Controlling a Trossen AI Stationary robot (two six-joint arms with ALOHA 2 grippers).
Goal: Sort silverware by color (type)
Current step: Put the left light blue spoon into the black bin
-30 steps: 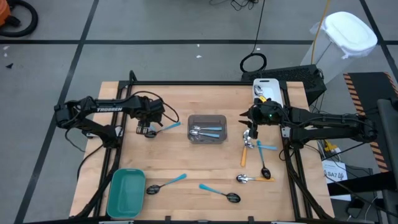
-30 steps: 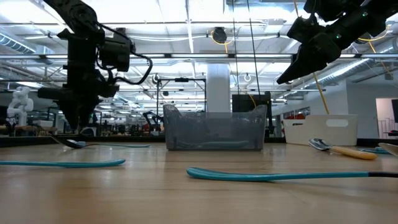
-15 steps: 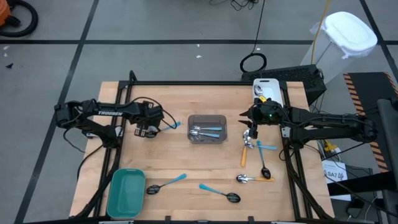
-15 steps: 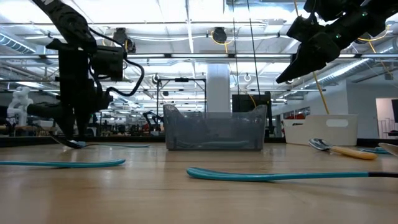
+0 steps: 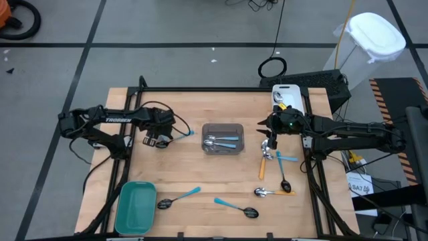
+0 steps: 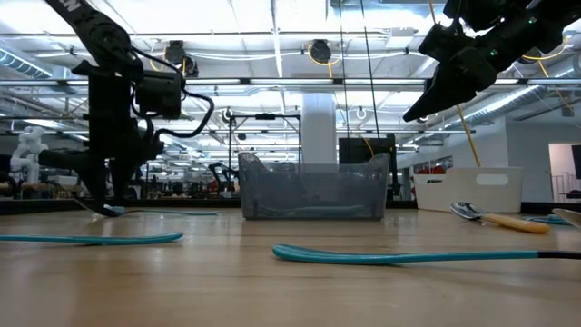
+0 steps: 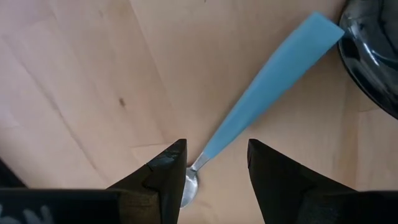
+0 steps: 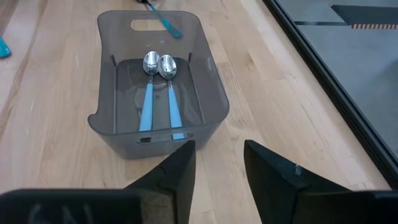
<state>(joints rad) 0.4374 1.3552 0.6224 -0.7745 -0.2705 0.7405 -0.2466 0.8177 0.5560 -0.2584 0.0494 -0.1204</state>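
Observation:
A spoon (image 7: 261, 87) with a silver bowl and a light-blue handle lies flat on the wooden table, left of the grey bin (image 5: 223, 138). My left gripper (image 7: 214, 152) points down over it, open. Its fingers stand either side of the spoon's neck (image 7: 202, 160), low over the table (image 6: 109, 204). One finger is close beside the bowl, and I cannot tell whether it touches. My right gripper (image 5: 269, 142) hangs open and empty above the table, right of the bin (image 8: 155, 81). Two silver-bowled, blue-handled spoons (image 8: 157, 93) lie in the bin.
Loose spoons lie near the front: two dark-bowled blue ones (image 5: 177, 197) (image 5: 237, 206), a silver one with an orange handle (image 5: 273, 193) and more under the right arm (image 5: 264, 163). A teal tray (image 5: 136, 207) sits front left and a white bin (image 5: 287, 97) back right.
My left gripper has sunk a little toward the spoon on the table and has rolled about its own pointing line. Its fingers have stayed open. The spoon has not moved.

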